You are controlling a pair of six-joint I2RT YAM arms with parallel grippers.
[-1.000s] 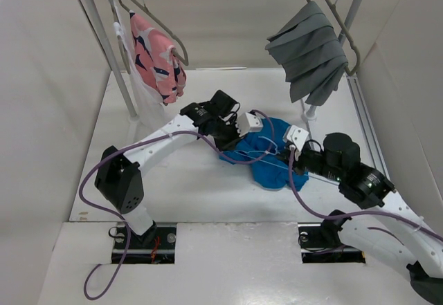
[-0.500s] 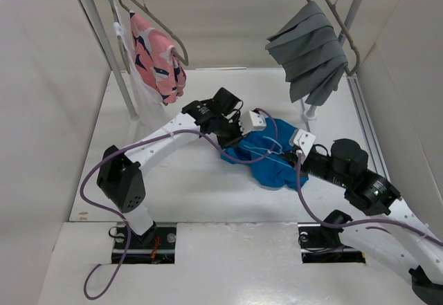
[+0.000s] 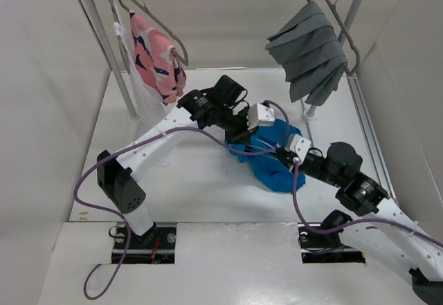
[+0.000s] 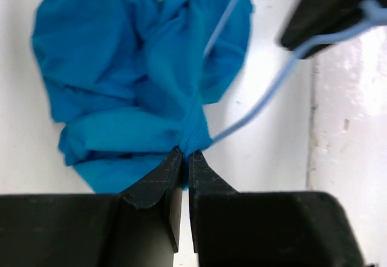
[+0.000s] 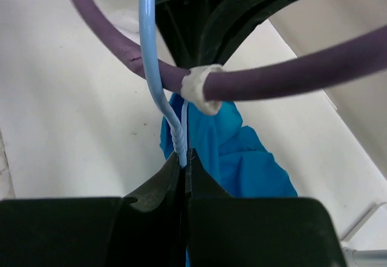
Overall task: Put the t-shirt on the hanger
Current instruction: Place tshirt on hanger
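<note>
Just ahead of the left hand [image 4: 185, 155] pinching it, the t-shirt [image 4: 121, 67] bunches; right hand [image 5: 184, 157] pinches the hanger [image 5: 146, 37].

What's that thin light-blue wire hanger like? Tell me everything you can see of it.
The hanger is thin light-blue wire with a curved hook and a twisted neck. The right gripper is shut on that neck, holding it above the white table. Its strands run down into the folds of the bunched blue t-shirt, so most of its frame is hidden.
</note>
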